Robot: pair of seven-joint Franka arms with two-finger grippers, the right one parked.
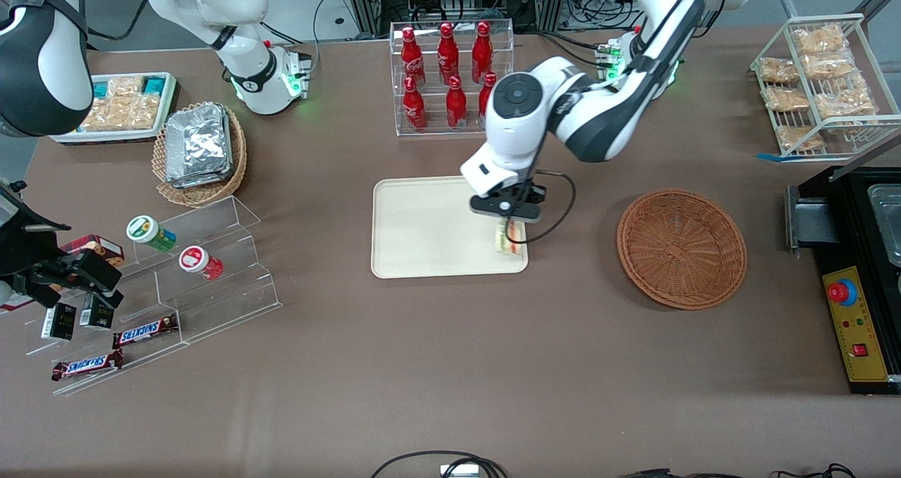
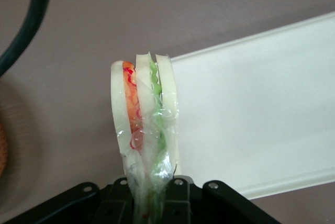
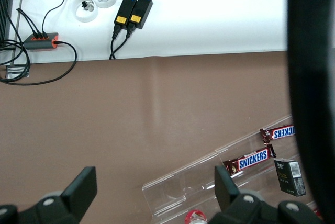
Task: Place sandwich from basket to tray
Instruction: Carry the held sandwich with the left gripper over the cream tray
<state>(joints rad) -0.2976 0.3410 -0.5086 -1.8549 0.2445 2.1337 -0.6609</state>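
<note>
My left gripper (image 1: 509, 226) is shut on the sandwich (image 1: 511, 239), a wedge of white bread in clear wrap with orange-red and green filling. It hangs over the cream tray (image 1: 422, 228), at the tray's edge toward the working arm's end and near the corner closest to the front camera. It does not touch the tray. In the left wrist view the sandwich (image 2: 144, 111) sticks out from between the black fingers of the gripper (image 2: 149, 205), partly over the tray's rim (image 2: 251, 41). The reddish-brown basket (image 1: 681, 247) lies empty beside the tray, toward the working arm's end.
A clear rack of red cola bottles (image 1: 450, 70) stands farther from the camera than the tray. A tan basket of foil packets (image 1: 200, 154) and acrylic steps with snacks (image 1: 176, 274) lie toward the parked arm's end. A wire snack rack (image 1: 816, 84) and a black machine (image 1: 866, 281) lie toward the working arm's end.
</note>
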